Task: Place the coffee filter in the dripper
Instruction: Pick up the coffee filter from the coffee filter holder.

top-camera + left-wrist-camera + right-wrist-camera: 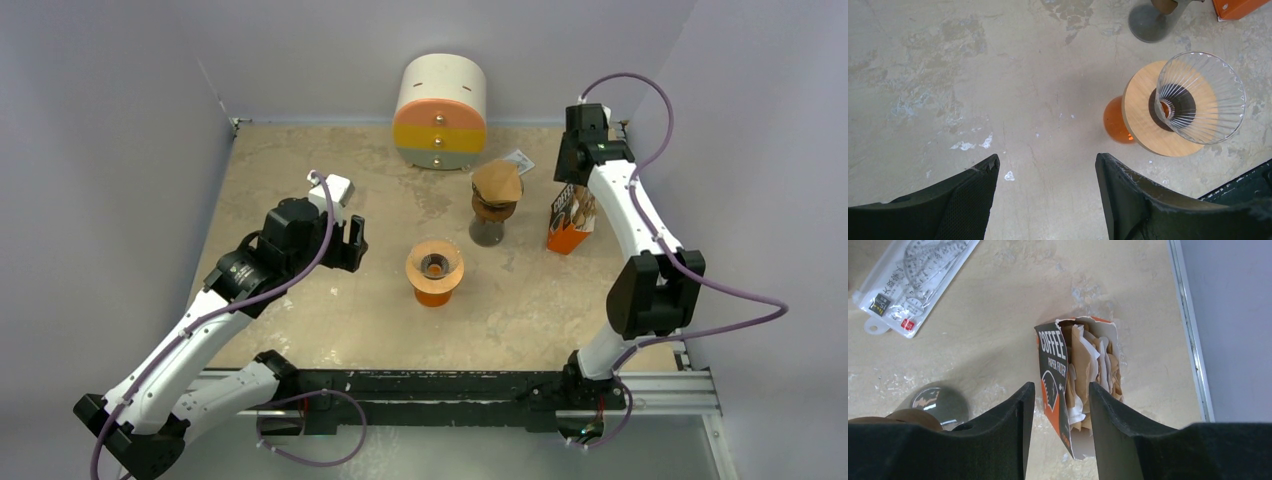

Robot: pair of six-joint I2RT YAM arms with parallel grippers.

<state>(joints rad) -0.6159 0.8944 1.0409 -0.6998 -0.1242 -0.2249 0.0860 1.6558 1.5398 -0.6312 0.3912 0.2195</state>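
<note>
**Reaching for a filter; nothing lifted yet**

Top view: the dripper [434,266] stands mid-desk, with no paper in it. The right tool [573,182] hangs over the filter box [570,225] at the far right, and the left tool [352,245] waits just left of the dripper.

Left wrist: the left tool's jaws are wide and hold nothing. The glass cone is bare.

Right wrist: the right tool's jaws are moderately apart, framing the box's torn mouth. The coffee filters [1093,365] sit packed inside, with none pinched. Next, I judge, it should descend, close on a single paper edge and draw it free of the others.
</note>
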